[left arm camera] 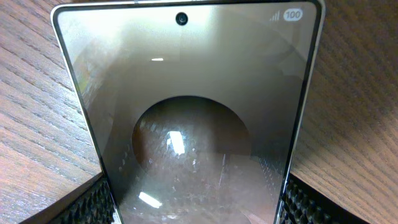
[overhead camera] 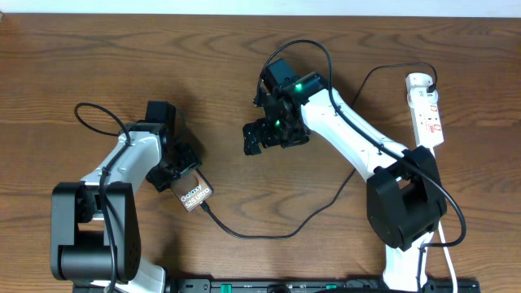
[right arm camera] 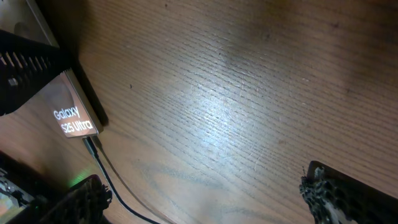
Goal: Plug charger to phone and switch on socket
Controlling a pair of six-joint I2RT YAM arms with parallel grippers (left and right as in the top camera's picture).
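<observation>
The phone point(overhead camera: 195, 196) lies low over the wooden table, its "Galaxy" lettering facing up. My left gripper point(overhead camera: 181, 172) is shut on its two long edges. In the left wrist view the phone point(left arm camera: 186, 124) fills the frame between my fingers point(left arm camera: 93, 205). The charger point(overhead camera: 260, 234), a thin black cable, runs from the phone's lower end across the table toward the white socket point(overhead camera: 426, 110) at the far right. Its connector tip point(right arm camera: 92, 146) sits at the phone's point(right arm camera: 71, 115) bottom edge. My right gripper point(overhead camera: 273, 137) hangs open over bare wood mid-table, with nothing between its fingers point(right arm camera: 323, 193).
A black rail point(overhead camera: 285, 286) runs along the table's front edge between the two arm bases. A thicker white cord point(overhead camera: 450, 260) drops beside the right base. A black cable loop point(overhead camera: 98, 118) lies at the far left.
</observation>
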